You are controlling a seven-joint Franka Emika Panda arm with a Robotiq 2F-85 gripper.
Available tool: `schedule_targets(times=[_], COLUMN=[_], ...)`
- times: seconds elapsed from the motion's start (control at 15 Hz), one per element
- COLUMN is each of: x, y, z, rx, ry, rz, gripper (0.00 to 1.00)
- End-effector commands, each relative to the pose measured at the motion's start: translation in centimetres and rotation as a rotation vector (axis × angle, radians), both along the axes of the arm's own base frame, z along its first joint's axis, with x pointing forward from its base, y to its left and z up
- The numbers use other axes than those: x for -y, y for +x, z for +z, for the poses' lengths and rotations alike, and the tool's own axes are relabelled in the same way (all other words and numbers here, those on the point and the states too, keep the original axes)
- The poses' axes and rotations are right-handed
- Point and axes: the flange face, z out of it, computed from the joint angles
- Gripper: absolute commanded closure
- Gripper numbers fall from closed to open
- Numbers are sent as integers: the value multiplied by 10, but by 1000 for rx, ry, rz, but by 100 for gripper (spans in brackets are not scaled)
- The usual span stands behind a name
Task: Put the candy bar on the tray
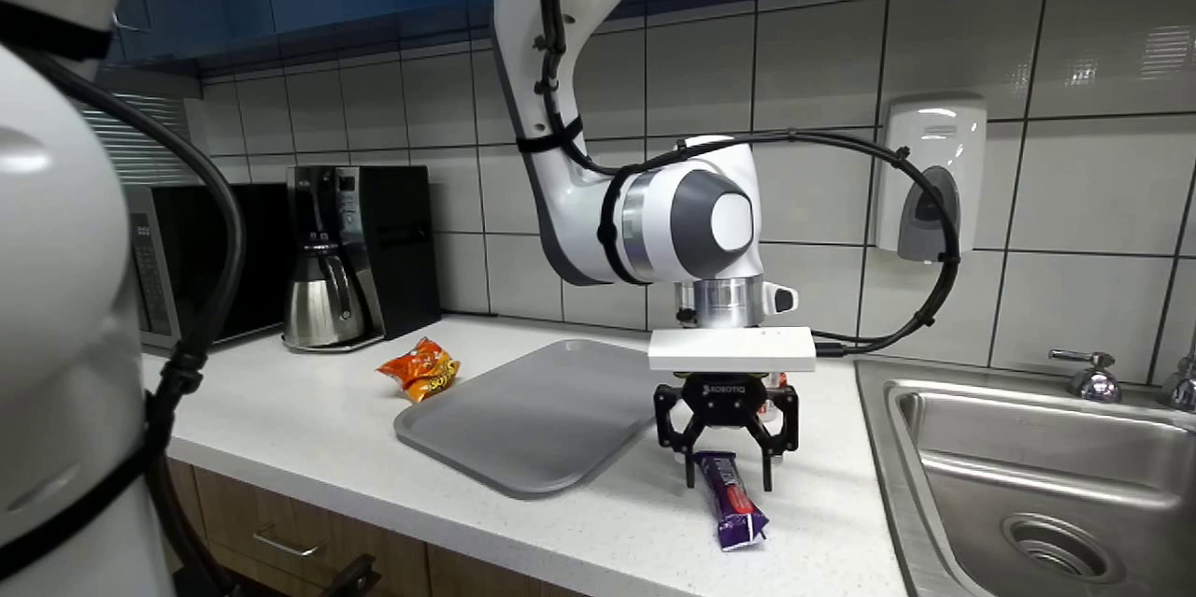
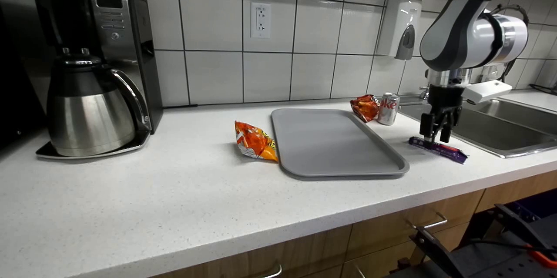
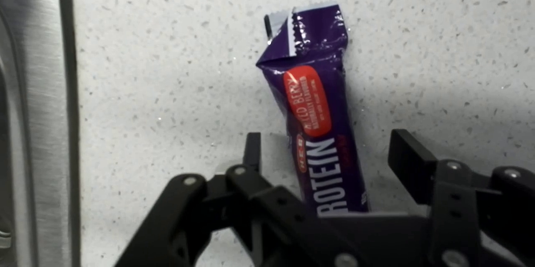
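The candy bar is a purple wrapped bar with a red label (image 1: 731, 499); it lies flat on the white counter and also shows in an exterior view (image 2: 443, 149) and the wrist view (image 3: 313, 104). My gripper (image 1: 729, 483) is open and points down, low over the bar. In the wrist view the fingers (image 3: 326, 138) stand on either side of the bar, with gaps on both sides. The bar's near end is hidden behind the gripper body there. The grey tray (image 1: 547, 415) lies flat beside the bar, with nothing on it; it also shows in an exterior view (image 2: 337, 143).
An orange chip bag (image 2: 256, 142) lies against the tray's edge. A red chip bag (image 2: 364, 107) and a silver can (image 2: 388, 109) stand near the tray's back corner. The sink (image 1: 897, 485) borders the counter beside the bar. A coffee maker (image 1: 388, 251) stands at the back.
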Motion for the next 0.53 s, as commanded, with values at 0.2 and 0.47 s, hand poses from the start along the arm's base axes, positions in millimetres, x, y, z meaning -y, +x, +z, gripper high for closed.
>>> schedule_targets(times=[0.2,0.47], x=[7,11], y=[2,2], z=[0,2], rx=[11,11], ry=[4,1], rz=[27,24], gripper=[73,95])
